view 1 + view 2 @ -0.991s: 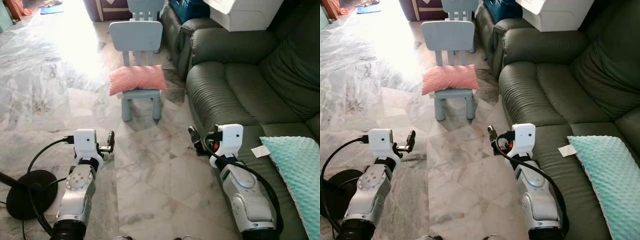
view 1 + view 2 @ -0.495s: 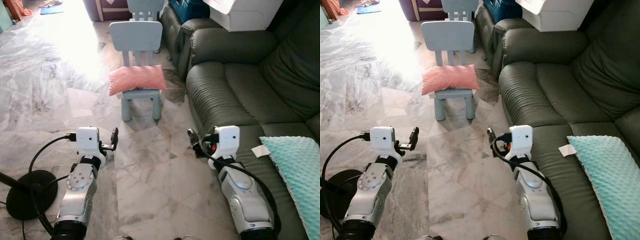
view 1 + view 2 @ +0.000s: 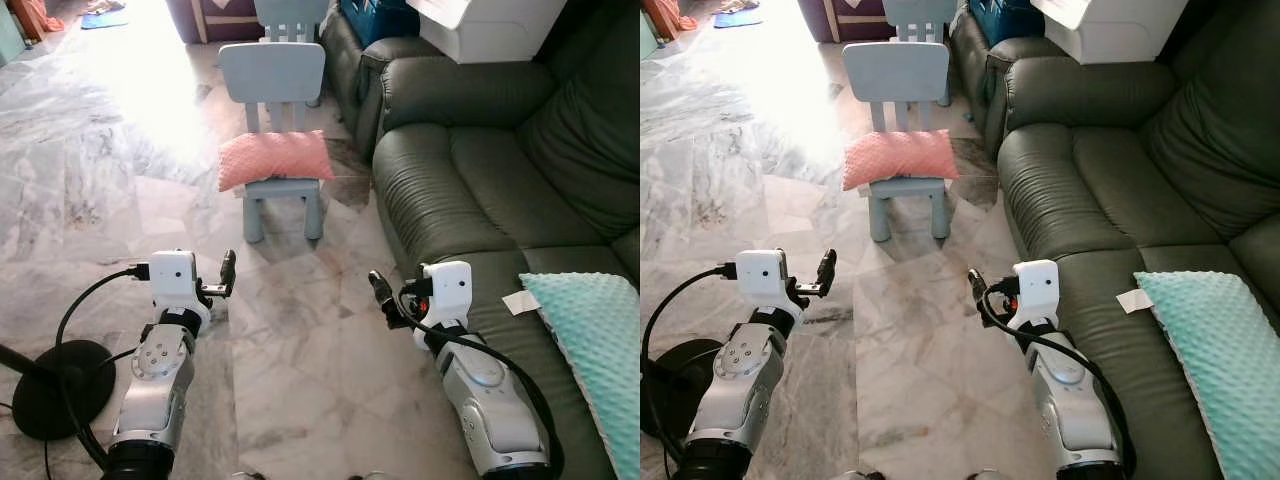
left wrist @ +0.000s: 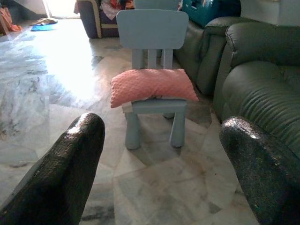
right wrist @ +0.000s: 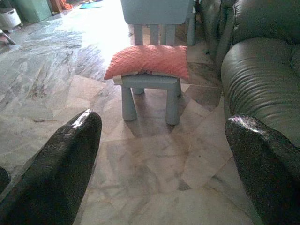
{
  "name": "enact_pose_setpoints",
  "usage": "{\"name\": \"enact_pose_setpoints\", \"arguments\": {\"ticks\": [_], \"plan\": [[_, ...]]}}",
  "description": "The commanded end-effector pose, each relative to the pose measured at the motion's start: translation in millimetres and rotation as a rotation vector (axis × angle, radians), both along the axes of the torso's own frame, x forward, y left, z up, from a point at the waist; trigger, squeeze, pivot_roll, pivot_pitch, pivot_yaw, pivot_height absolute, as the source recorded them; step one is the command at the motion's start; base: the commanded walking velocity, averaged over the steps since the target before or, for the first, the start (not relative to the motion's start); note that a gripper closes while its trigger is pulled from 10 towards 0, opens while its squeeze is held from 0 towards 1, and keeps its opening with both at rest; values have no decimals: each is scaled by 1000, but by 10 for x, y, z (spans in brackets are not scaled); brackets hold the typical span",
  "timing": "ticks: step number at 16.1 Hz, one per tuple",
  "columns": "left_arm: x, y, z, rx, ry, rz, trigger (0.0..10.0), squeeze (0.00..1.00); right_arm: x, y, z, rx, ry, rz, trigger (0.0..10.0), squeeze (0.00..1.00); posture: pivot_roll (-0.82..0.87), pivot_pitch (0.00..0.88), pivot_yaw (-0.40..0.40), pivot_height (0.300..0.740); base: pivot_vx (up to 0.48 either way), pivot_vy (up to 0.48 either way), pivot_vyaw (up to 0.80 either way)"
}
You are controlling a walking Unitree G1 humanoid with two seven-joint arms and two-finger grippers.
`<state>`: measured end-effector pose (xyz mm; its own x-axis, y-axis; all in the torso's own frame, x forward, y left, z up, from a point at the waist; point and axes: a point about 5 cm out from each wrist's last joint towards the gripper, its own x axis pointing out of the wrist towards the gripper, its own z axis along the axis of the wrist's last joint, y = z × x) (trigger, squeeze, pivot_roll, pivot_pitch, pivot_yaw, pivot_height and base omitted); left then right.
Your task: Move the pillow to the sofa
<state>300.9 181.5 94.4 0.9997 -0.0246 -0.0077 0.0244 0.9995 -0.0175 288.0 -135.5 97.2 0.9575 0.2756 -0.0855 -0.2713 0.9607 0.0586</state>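
Observation:
A pink pillow (image 3: 275, 158) lies across the seat of a small light-blue chair (image 3: 272, 72) on the marble floor, just left of the dark green sofa (image 3: 470, 170). Both arms are raised low over the floor, well short of the chair. My left gripper (image 3: 226, 273) is open and empty, pointing toward the chair. My right gripper (image 3: 379, 297) is open and empty too, close to the sofa's front edge. In both wrist views the pillow (image 4: 152, 86) (image 5: 147, 61) sits centred between the spread black fingers (image 4: 65, 178) (image 5: 56, 173), some way ahead.
A teal textured cushion (image 3: 590, 330) and a white slip of paper (image 3: 521, 301) lie on the sofa seat at right. A white box (image 3: 490, 25) rests on the sofa arm at the back. A black round stand base (image 3: 55, 385) with cables sits on the floor at left.
My right gripper has shifted a little to the left, away from the sofa edge. My left gripper has edged slightly forward. The pillow and chair have not moved.

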Motion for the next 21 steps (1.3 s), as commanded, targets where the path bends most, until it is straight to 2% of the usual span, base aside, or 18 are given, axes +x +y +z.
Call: {"name": "enact_pose_setpoints", "arguments": {"ticks": [1,21], "plan": [[-7,24,11,-8,2,17,10000,0,7,-19,66,18,-22,1,10000,0,-125,129,-24,740,322,0,0],[-17,10,-32,-4,29,3,10000,0,-19,52,79,37,-22,44,10000,0,-130,135,-18,740,438,0,0]]}}
